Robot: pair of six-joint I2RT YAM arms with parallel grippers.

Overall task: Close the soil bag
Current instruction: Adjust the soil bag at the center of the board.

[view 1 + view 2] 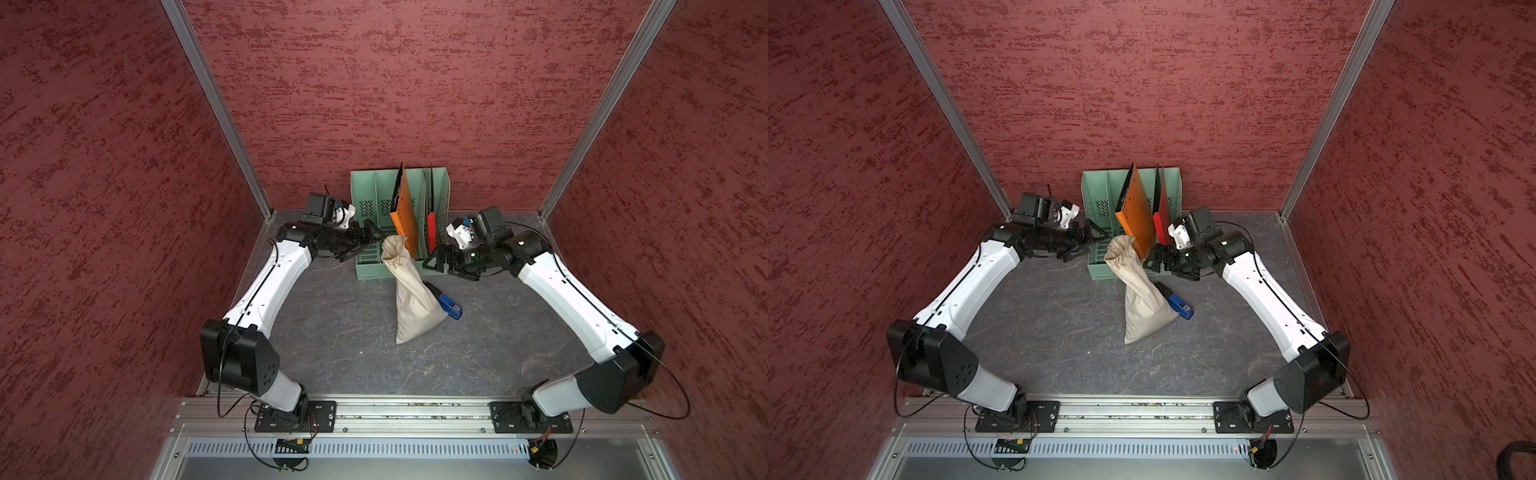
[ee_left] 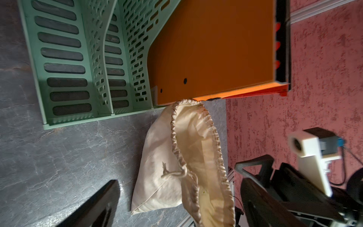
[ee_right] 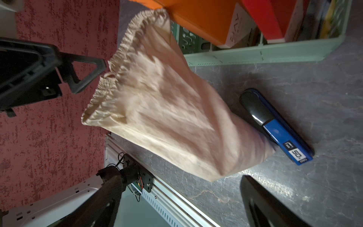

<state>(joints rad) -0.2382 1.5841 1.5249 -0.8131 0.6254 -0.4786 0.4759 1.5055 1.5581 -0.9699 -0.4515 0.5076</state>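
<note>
Place: robot test cell, office-themed
Evidence: red panel walls [image 1: 374,83], aluminium rail [image 1: 415,410], green file rack [image 1: 365,192], stapler [image 1: 451,306]

You can read "50" in black on the white label of the blue stapler [image 3: 275,127]. The marks on the orange binder's [image 3: 206,17] white spine label are illegible.

You had the soil bag [image 1: 409,299] standing upright near the middle of the grey table [image 1: 332,353]. It was a cream cloth sack, wide and full at the base and narrowing upward. Its neck leaned toward the green file rack [image 1: 368,199], with the rim just beside an orange folder [image 1: 405,220]. The gathered mouth gaped open, and a short knotted drawstring [image 2: 170,174] hung outside. A blue stapler [image 1: 449,306] lay against its base.
</note>
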